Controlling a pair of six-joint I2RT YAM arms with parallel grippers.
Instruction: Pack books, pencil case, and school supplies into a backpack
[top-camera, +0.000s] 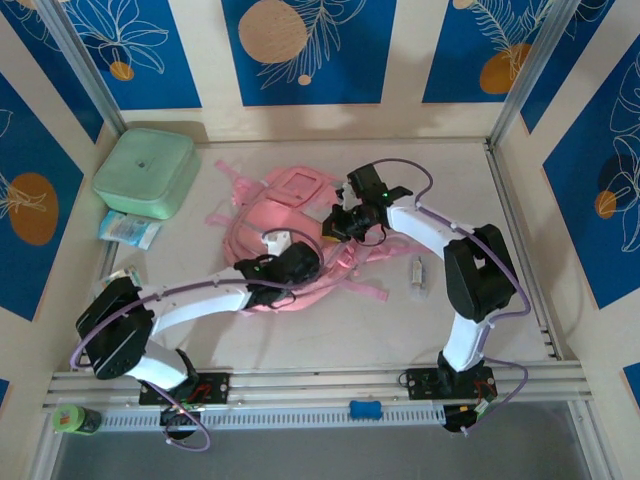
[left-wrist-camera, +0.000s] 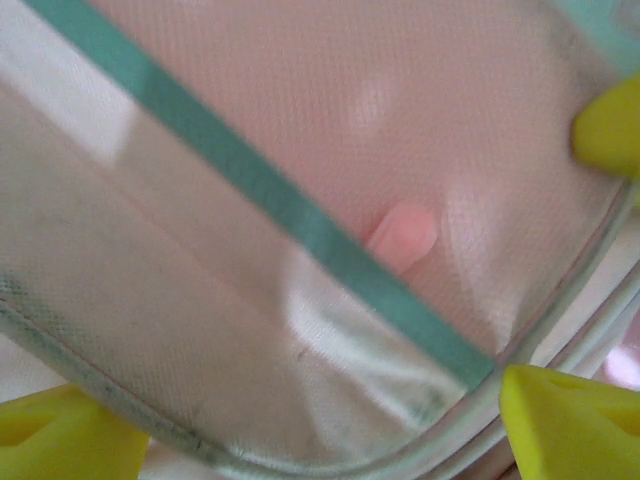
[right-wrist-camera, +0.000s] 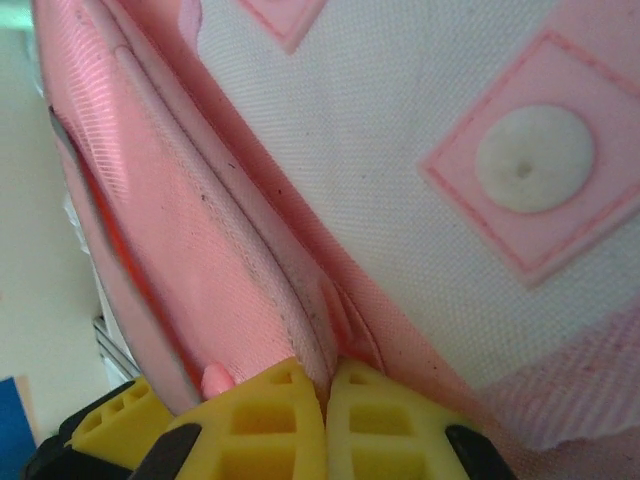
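From above, the pink backpack (top-camera: 295, 190) is lying flat mid-table, with the left gripper (top-camera: 285, 265) over its near edge and the right gripper (top-camera: 342, 224) at its right side. Left wrist cam: yellow fingertips (left-wrist-camera: 570, 420) spread wide apart over the bag's clear, teal-trimmed pocket (left-wrist-camera: 300, 150), gripping nothing. Right wrist cam: fingers squeezed together, pinching a fold of the pink fabric.

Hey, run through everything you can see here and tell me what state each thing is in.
backpack: lying flat on the table, fabric pinched at one edge.
right gripper: shut on a fold of the backpack.
left gripper: open, over the backpack's clear pocket.
mint-green box: lid closed.
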